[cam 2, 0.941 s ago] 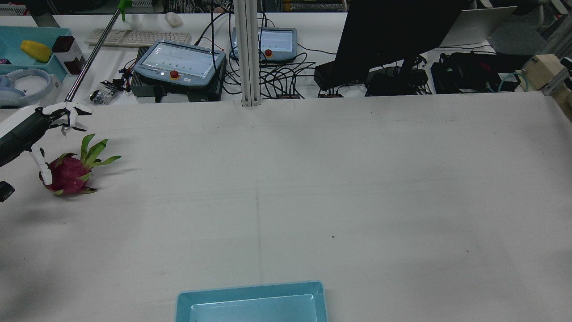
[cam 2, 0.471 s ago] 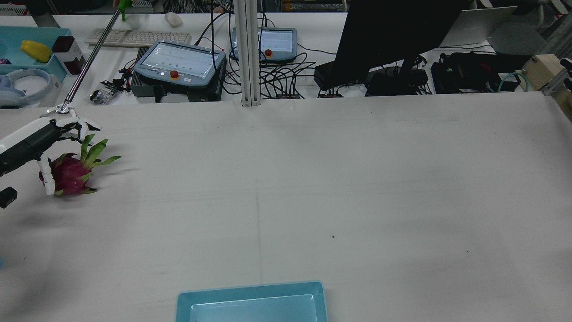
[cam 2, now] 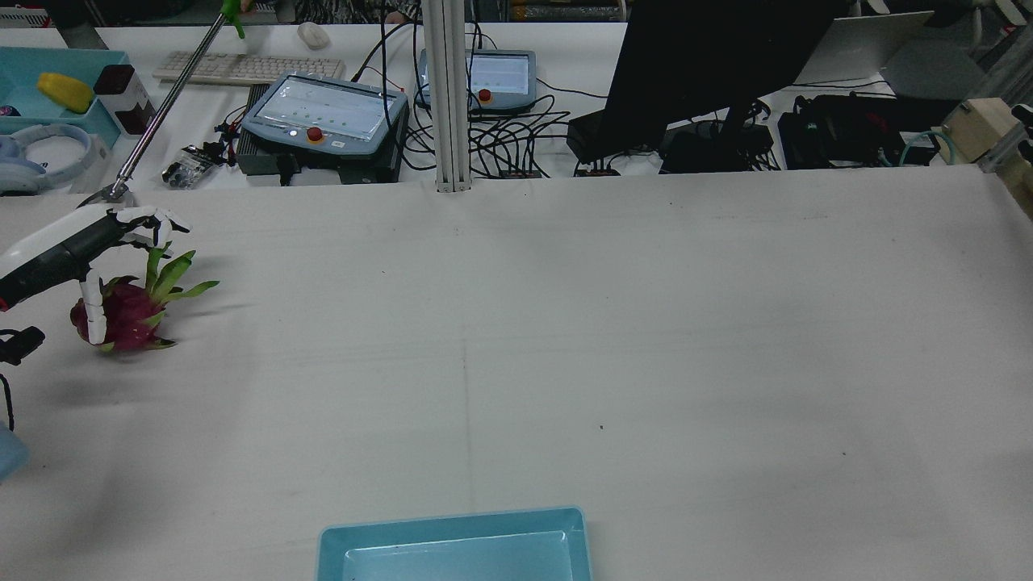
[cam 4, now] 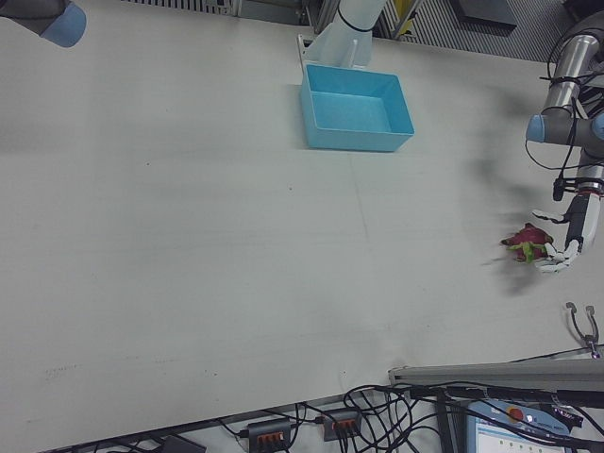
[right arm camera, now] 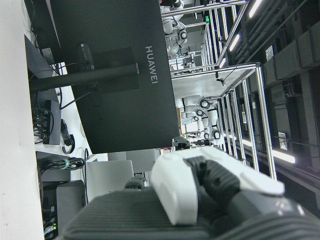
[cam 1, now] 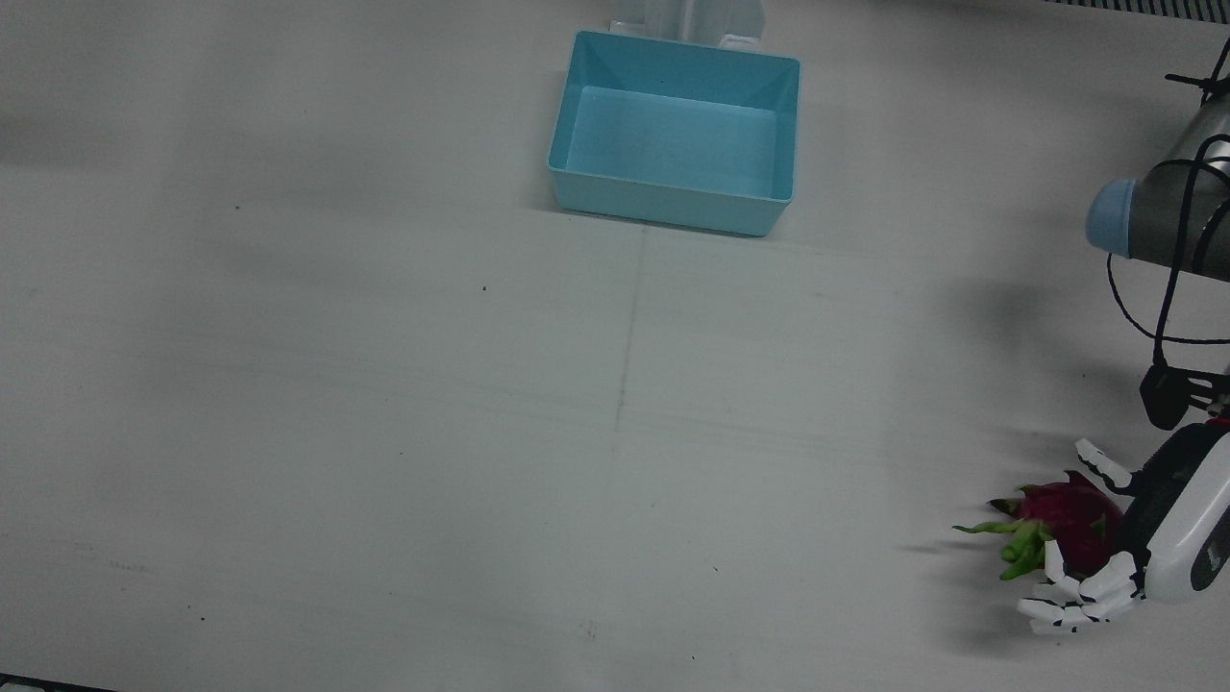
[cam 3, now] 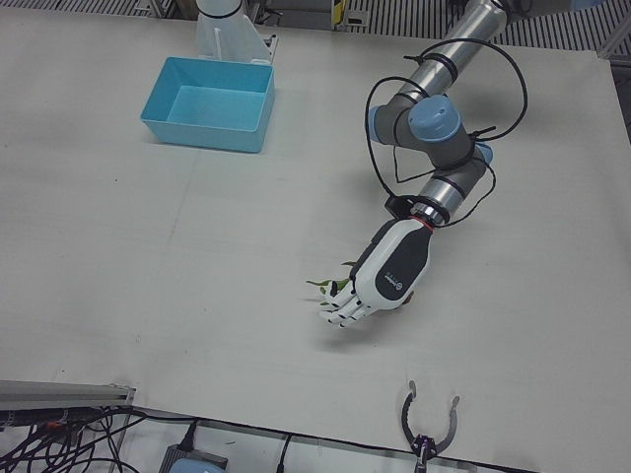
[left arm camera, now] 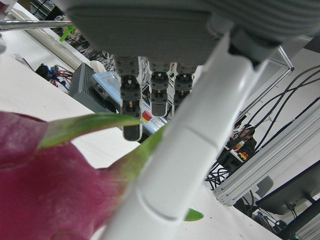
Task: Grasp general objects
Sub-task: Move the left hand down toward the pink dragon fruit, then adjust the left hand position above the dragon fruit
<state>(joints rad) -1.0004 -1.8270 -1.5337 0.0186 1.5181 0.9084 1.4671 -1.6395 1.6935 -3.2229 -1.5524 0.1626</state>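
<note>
Left robot hand (cam 2: pixel 97 250) over the dragon fruit (cam 2: pixel 121 315)
Its fingers are spread on both sides of the fruit, not closed; the fruit lies on the table (cam 2: pixel 565 339).

Left hand (cam 3: pixel 380 281) covers most of the dragon fruit (cam 3: pixel 330 287) in the left-front view, the bin (cam 2: pixel 456 549) is cut by the rear view's lower edge, and fruit-to-fingers (cam 1: pixel 1076 596) contact is indiscernible.
</note>
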